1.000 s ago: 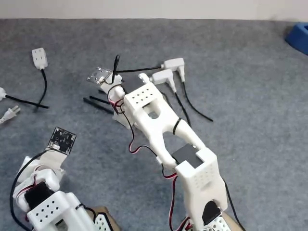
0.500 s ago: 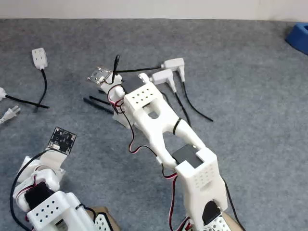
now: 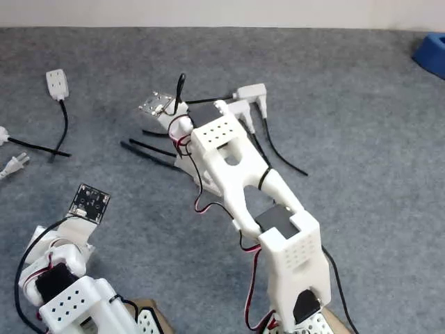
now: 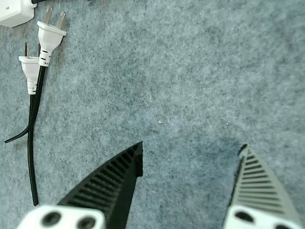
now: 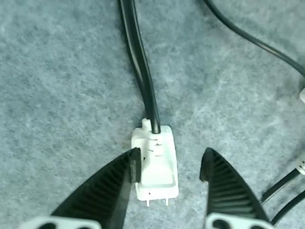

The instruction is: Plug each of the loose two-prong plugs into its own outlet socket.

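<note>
Right claw (image 5: 171, 160): it is standing about half open and gripping nothing. Its jaws are sitting on either side of a white plug. One finger (image 5: 109, 191) is lying against the plug's side or just beside it, and the other is keeping apart.
White plug (image 5: 155, 164): it is lying flat on the grey table (image 3: 361, 139), between the right claw's jaws. Its body is squarish, and two short metal prongs are pointing back toward the wrist.
Plug cord (image 5: 140, 71): thick and black, it is running straight away from the plug's ribbed neck.
Thin cord (image 5: 252, 40): it is crossing the carpet well apart from the plug.
Right arm (image 3: 229, 160): it is stretching over the middle of the table toward the far edge.
White blocks (image 3: 250, 92): two of them on black cords are lying just beside the arm's wrist.
Left claw (image 4: 191, 147): it is gaping wide, holding nothing, and hanging over bare carpet.
Loose plugs (image 4: 51, 31): two are lying side by side, well apart from the left claw. Each is white with two prongs and a black cord.
Outlet socket (image 3: 57, 83): white, it is resting near the far-left corner, and its black cord is trailing toward the near edge.
Blue thing (image 3: 431, 52): it is sitting at the far-right corner.
</note>
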Motion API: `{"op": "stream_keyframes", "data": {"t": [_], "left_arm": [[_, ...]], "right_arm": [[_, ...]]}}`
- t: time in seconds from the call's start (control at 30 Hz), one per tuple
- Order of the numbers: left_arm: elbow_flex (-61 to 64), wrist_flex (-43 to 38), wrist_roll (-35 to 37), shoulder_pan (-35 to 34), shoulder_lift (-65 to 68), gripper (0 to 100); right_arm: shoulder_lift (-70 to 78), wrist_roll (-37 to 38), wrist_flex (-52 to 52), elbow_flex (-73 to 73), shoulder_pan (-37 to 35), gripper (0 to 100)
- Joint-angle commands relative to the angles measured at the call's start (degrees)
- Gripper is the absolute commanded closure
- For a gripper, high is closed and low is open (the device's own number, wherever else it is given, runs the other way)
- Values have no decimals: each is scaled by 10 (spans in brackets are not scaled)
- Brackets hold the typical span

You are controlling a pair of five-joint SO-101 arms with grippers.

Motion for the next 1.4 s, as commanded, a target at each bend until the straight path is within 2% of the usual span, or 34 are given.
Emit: {"op": "stream_keyframes", "data": {"t": [0.0, 0.53, 0.7, 1.37], "left_arm": [[-8, 1, -3, -6, -6, 701], [-7, 1, -4, -4, -6, 701], [-6, 1, -4, -3, -6, 701], [-7, 1, -4, -6, -6, 701]], "right_arm": [[-11, 3, 5, -25, 3, 788], [41, 3, 7, -36, -31, 788], [43, 3, 44, -82, -39, 788], [48, 6, 42, -107, -33, 789]]}}
